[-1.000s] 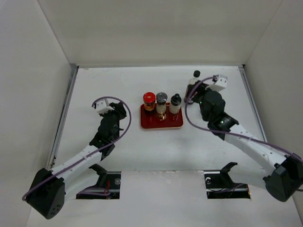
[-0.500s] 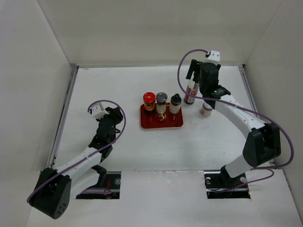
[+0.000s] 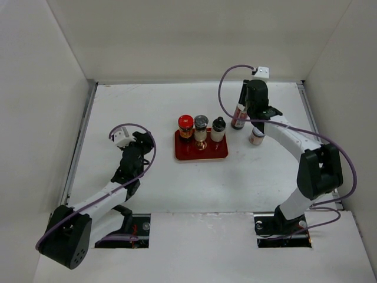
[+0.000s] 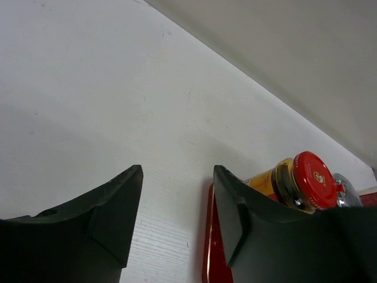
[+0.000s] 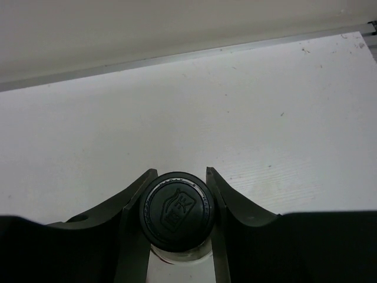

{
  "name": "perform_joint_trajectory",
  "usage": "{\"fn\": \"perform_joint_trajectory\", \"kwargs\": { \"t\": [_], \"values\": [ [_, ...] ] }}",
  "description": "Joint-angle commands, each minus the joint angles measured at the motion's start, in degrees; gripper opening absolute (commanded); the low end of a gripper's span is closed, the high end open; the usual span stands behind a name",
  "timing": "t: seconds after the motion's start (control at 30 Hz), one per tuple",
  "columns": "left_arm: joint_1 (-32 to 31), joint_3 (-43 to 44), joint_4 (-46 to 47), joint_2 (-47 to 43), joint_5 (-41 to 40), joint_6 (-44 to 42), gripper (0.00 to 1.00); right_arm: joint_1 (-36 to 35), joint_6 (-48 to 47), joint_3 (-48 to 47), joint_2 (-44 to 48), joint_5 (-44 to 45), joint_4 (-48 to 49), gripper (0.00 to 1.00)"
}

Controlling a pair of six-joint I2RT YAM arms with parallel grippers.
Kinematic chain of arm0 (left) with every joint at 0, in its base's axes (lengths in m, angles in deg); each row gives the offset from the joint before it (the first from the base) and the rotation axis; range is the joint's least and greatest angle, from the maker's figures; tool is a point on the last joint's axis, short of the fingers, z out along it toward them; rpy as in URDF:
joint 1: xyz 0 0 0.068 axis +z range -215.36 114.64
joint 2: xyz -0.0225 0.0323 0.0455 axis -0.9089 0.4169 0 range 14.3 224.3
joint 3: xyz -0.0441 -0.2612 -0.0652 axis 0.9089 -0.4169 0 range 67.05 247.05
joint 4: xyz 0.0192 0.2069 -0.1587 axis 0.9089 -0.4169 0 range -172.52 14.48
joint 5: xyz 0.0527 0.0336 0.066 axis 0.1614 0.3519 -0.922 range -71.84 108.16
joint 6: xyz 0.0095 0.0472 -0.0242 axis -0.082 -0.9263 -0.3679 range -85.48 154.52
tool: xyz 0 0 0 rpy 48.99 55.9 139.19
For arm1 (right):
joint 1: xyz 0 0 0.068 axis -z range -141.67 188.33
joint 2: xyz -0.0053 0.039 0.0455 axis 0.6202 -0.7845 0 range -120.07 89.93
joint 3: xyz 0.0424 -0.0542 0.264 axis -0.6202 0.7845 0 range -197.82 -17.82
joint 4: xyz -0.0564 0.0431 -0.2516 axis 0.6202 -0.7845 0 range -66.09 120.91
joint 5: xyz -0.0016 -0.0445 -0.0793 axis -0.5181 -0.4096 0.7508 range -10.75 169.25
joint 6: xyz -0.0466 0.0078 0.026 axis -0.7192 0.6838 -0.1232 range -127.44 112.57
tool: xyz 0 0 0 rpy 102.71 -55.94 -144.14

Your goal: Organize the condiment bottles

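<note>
From the top view, three of the five condiments are already standing in a row on the red tray (image 3: 200, 154): the red-lidded jar (image 3: 185, 125) on the left, the grey-topped shaker (image 3: 201, 127) in the middle and the small dark-capped bottle (image 3: 218, 128) on the right. Two are waiting outside it. The pale-lidded jar (image 3: 256, 138) is sitting on the tabletop (image 3: 135, 106) to the right of the tray. The tall bottle (image 3: 238, 117) is standing upright just beyond the tray's far right corner, and the right hand (image 3: 244, 105) is reaching over it from above. I judge the job a little over half done. Whether the tall bottle is touching the tabletop cannot be told here. The left hand (image 3: 143, 141) is hovering well to the left of the tray, pointing toward it.

The left wrist view is showing the left hand (image 4: 177, 194) spread with nothing between its fingers. The red-lidded jar (image 4: 300, 183) and the tray's edge (image 4: 207, 262) are lying just past the right finger.

The right wrist view is showing the right hand (image 5: 180, 177) pinching the tall bottle's black cap (image 5: 177, 213), with both fingers pressing against the cap's sides.
</note>
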Motion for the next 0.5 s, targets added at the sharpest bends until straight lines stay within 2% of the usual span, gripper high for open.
{"fn": "perform_joint_trajectory", "kwargs": {
  "t": [0.0,0.2,0.4,0.43,0.47],
  "values": [
    [0.04,-0.35,3.63,0.09,0.54,0.58,0.52,-1.3,-3.7,-1.27,7.87,4.71,10.99,0.25],
    [-0.22,-0.62,5.04,0.88,0.71,0.58,0.65,-3.75,-5.82,-3.29,19.03,4.28,10.12,0.25],
    [0.04,-0.97,5.13,-0.17,0.36,0.67,0.75,-13.41,-8.89,-3.21,25.81,4.45,8.62,0.25],
    [0.04,-0.97,4.87,-0.78,0.18,0.67,0.77,-15.6,-9.07,-3.03,26.6,4.63,8.62,0.25],
    [0.3,-1.14,4.69,-1.22,-0.34,0.67,0.85,-17.8,-9.24,-2.86,27.13,4.8,8.88,0.25]
  ]
}}
